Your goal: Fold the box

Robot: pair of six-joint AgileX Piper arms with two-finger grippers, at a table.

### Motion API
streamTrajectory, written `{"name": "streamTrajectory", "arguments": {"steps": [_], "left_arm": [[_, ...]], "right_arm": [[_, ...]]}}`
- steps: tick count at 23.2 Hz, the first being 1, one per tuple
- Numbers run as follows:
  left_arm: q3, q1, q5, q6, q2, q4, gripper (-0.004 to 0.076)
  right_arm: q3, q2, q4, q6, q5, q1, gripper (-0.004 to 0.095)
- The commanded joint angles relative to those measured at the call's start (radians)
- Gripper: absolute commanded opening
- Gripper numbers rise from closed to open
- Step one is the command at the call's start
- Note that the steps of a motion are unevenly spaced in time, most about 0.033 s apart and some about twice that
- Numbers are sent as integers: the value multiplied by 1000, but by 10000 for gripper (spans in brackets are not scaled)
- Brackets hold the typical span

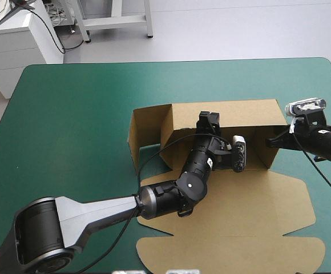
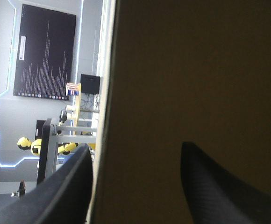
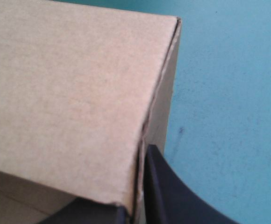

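Brown cut-board box (image 1: pixel 228 228) sits right of centre on teal-green table cover (image 1: pixel 85 114), far walls raised, lid flat; black-finned left gripper (image 2: pixel 135 145) spread astride the far wall, probably to tuck it; black-finned right gripper (image 1: pixel 273 140) pinches the right corner, steadying.

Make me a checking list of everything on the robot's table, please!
surface: teal-green cover, smooth and flat.
job's things: brown box, walls raised; its lid lies flat toward the table's near edge.
clutter: nothing seen.
grippers: left gripper open, reaching into the box, a raised wall standing between its fingers; right gripper shut on the box, at the right end wall near a corner.
cables: black ones along both arms.
surroundings: white cabinet and white metal-framed stand beyond the table's far edge.
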Motion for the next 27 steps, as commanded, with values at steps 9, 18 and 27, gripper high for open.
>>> {"name": "streamTrajectory", "arguments": {"steps": [9, 18, 27], "left_arm": [[-59, -152, 142, -21, -239, 32, 326], [-59, 81, 215, -48, -439, -4, -8], [-59, 425, 120, -81, -539, -332, -8]], "right_arm": [[-259, 99, -204, 268, 61, 75, 3], [-422, 99, -198, 479, 309, 75, 3], [-475, 110, -248, 574, 405, 75, 3]]}}
